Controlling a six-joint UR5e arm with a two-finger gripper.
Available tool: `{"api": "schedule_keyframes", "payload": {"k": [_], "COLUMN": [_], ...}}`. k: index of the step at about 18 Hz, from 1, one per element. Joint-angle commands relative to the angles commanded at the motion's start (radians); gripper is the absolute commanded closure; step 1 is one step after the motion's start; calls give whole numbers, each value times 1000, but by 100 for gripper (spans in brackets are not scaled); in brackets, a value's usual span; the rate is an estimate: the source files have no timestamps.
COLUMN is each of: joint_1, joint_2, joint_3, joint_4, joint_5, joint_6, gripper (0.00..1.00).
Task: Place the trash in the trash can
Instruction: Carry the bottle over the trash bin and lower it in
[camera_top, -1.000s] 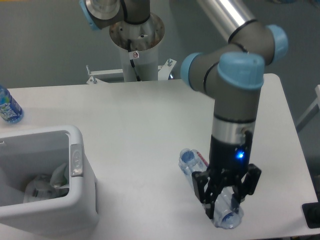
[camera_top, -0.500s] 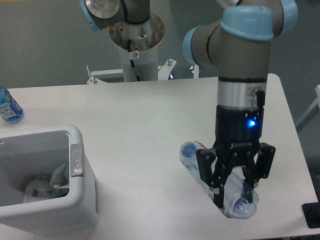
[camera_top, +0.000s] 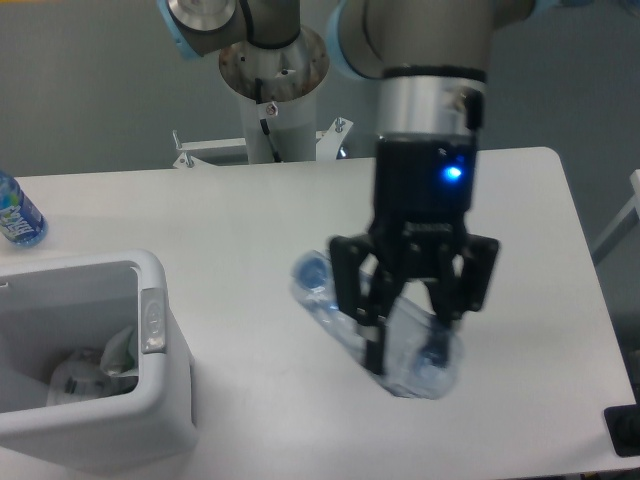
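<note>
- Gripper (camera_top: 405, 335) is tilted well away from straight down, blue LED lit on the wrist body above it.
- Fingers (camera_top: 377, 335) clamped around the crushed clear bottle (camera_top: 340, 315); bottle runs between them, held near its lower half.
- Bottle axis lies on a diagonal: one end at about 10 o'clock from the gripper, the other end at about 5 o'clock, poking out below the fingers.
- Bottle looks lifted clear of the table (camera_top: 250, 230); contact can't be confirmed from this single view.
- Red-purple label not readable here, hidden behind the fingers or blurred.
- Trash can (camera_top: 165, 400) sits at the front-left corner of the table, roughly 9 o'clock from the gripper and well apart from it.
- Grey oval handle piece (camera_top: 152, 320) on the can's right rim, facing the gripper side.
- Crumpled white wrapper (camera_top: 85, 375) is already inside the can, lying at the bottom.
- Upright bottle with blue label (camera_top: 17, 215) at the left edge of the table, at 12 o'clock from the can, partly cut off by the frame.
- Arm base column (camera_top: 272, 70) behind the table's far edge, at about 11 o'clock from the gripper.
- Small dark object (camera_top: 625, 430) at the lower right edge of frame, on the table; can't tell what it is.
</note>
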Motion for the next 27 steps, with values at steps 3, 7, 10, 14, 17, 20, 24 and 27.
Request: {"api": "schedule_keyframes", "payload": {"k": [3,7,10,14,17,20,24,27], "joint_1": [-80,-158,-206,-261,-287,-295,-310,-316], "joint_2": [-5,-32,-61,-107,-129,-132,-127,-86], "joint_3": [-3,-6,-9,-9,-11,-20,-64,-115], "joint_4": [0,2,3,79,109,109,109,109], "joint_5": [-9,-9,-9,-6,-6,-5,-5,-6], "joint_6": [-5,0,4,8,41,86,151,175], "gripper": [40,40,40,40,40,40,0,0]}}
